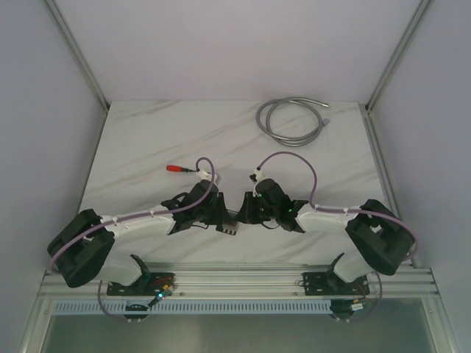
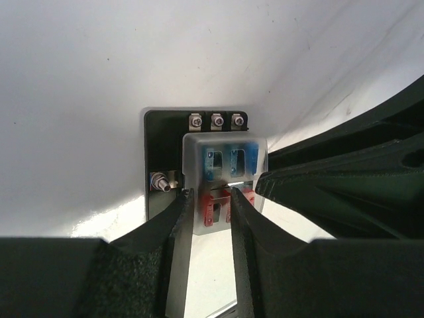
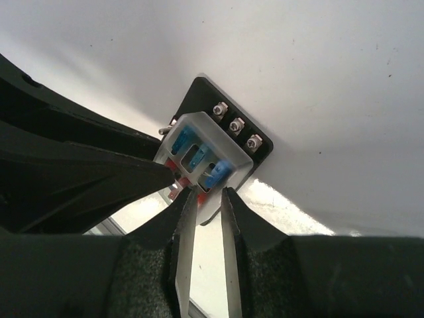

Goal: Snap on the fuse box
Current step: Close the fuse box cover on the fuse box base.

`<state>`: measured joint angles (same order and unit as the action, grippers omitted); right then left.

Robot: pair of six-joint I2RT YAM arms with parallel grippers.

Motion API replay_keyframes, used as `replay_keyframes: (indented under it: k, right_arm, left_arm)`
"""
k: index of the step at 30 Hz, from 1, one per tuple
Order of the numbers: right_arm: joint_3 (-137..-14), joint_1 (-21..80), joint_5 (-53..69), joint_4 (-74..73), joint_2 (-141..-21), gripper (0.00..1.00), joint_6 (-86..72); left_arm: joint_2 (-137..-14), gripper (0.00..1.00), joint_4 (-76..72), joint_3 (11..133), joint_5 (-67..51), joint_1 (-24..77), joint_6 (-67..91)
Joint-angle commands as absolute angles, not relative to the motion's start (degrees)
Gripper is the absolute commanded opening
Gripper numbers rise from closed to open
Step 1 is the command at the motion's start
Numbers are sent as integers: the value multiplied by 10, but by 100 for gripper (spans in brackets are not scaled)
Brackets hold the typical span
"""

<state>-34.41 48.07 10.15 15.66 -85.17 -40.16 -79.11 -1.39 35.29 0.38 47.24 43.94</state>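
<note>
Black fuse box [image 2: 213,158], near edge behind both narrow jaws; grip unclear

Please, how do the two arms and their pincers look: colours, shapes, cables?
The left arm and right arm have white links and bulky black joint housings; a thin purple cable loops along each. The left pincer and right pincer are black, with rough-textured fingers.
</note>
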Motion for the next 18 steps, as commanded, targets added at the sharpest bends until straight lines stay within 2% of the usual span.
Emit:
replay_keyframes:
  k: [1,12,15,18]
  right_arm:
    - [-333,487,129,154,-899,23,-408]
    - [-326,490,117,125,-959,16,-395]
    - [-332,491,93,124,-934,18,-370]
    - [-350,488,40,89,-878,23,-340]
  left_arm:
    - [-836,33,-34,319,-33,486,463]
    - [-919,28,-80,288,-48,502,538]
    - [-924,28,-101,295,-54,525,552]
    - [-884,31,-103,323,-34,545,549]
